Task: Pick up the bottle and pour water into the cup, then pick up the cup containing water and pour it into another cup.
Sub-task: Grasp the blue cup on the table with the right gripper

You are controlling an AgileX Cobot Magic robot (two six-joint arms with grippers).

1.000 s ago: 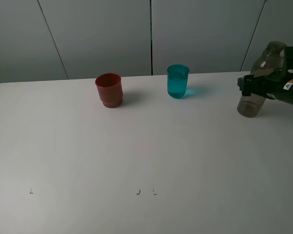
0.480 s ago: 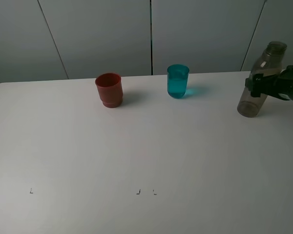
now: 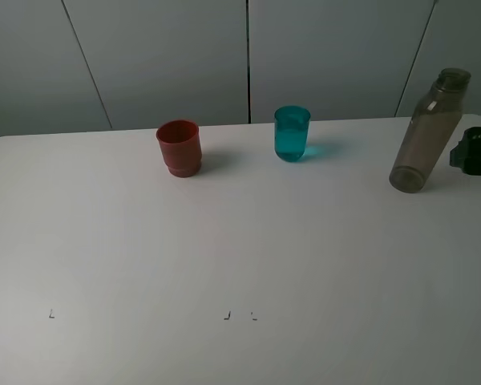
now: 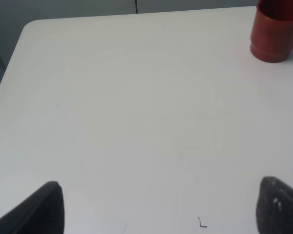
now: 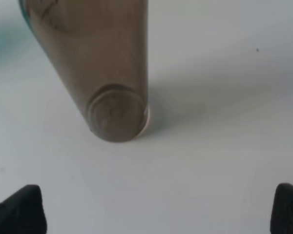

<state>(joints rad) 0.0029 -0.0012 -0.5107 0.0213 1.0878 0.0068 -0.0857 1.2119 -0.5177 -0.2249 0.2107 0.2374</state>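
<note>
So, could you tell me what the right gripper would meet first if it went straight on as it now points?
Most likely the bottle: in the right wrist view it stands ahead of the right gripper, a little off centre between the open fingers, with only bare table before it.

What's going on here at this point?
Nothing is held right now. The tall smoky grey-brown clear plastic bottle stands on the white table, with the right gripper open beside it, not touching. The translucent teal plastic tumbler and the opaque red-brown plastic cup stand apart further left. The left gripper is open over bare table, short of the red cup.
</note>
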